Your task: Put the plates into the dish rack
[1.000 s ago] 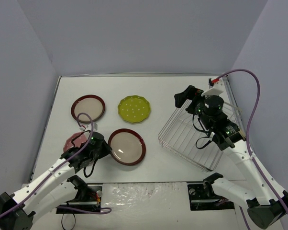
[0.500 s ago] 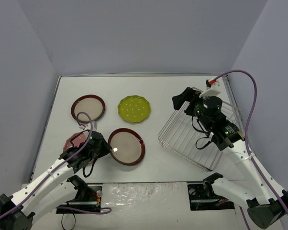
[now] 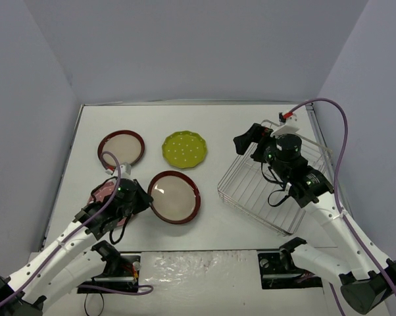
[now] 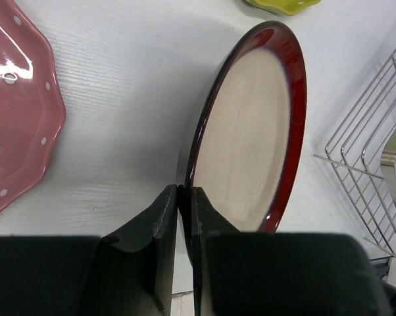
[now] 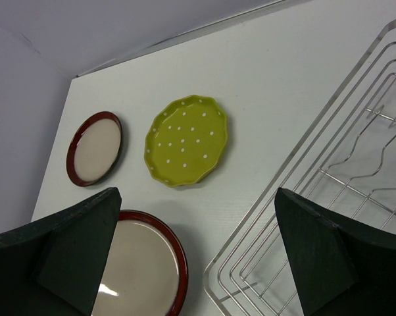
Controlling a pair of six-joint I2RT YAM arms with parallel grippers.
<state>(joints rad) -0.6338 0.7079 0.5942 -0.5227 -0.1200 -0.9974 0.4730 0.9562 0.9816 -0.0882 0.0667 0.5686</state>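
Pinching the rim of the nearer red-rimmed plate [image 4: 250,145], the left gripper [image 4: 183,192] held it seemingly tilted, ready for the dish rack [image 3: 264,191]; the right gripper [image 5: 197,204] hovered there, spread wide, empty.

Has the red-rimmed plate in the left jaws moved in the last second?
Yes, slightly. In the top view the red-rimmed plate clamped in the left gripper has edged up-frame, narrowing its gap to the yellow-green plate, which has stayed put.
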